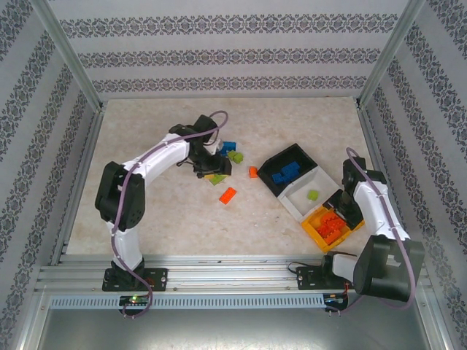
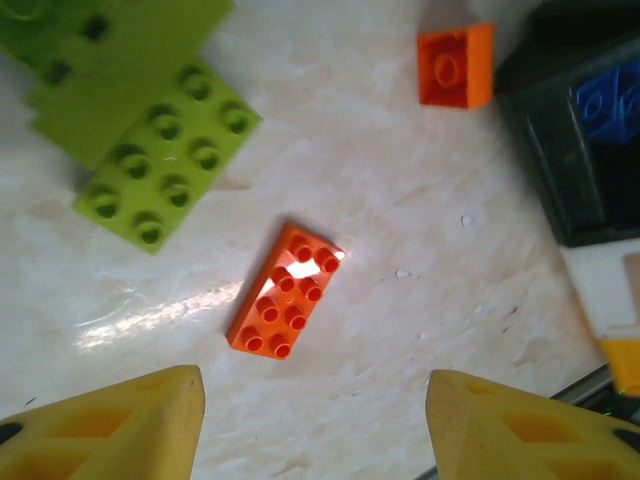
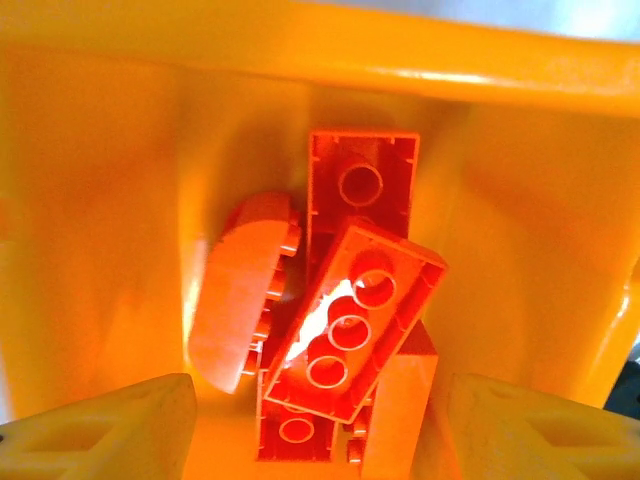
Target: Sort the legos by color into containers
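The left gripper is held released above an orange-red brick on the desk beside lime green bricks, the right gripper released over the orange-yellow bin

No word, number, label or brand mark was legible in any of the three views. The studs of the orange-red brick under the left wrist camera were too blurred and glare-struck to show any embossed lettering.
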You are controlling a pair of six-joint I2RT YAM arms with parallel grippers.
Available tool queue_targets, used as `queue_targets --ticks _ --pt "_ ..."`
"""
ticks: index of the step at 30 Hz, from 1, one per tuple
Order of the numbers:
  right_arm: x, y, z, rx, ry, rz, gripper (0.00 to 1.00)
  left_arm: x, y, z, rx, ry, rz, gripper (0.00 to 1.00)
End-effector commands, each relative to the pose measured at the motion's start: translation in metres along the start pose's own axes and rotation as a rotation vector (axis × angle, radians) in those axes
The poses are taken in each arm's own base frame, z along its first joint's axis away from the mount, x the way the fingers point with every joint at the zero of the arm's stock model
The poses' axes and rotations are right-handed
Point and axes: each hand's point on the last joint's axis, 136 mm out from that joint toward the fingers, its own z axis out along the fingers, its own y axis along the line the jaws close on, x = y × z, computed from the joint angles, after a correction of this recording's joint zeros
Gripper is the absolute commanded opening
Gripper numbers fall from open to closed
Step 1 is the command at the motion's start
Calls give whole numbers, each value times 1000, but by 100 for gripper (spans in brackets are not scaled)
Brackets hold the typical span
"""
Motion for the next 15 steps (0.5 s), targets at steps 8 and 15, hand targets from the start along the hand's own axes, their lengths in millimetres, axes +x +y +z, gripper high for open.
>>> queue_targets --ticks 8,15 --pt "-16 28 -51 -200 -113 -24 69 38 5 49 -277 190 349 61" --pt "-16 35 -62 -251 -129 -48 69 39 15 71 -360 211 394 59"
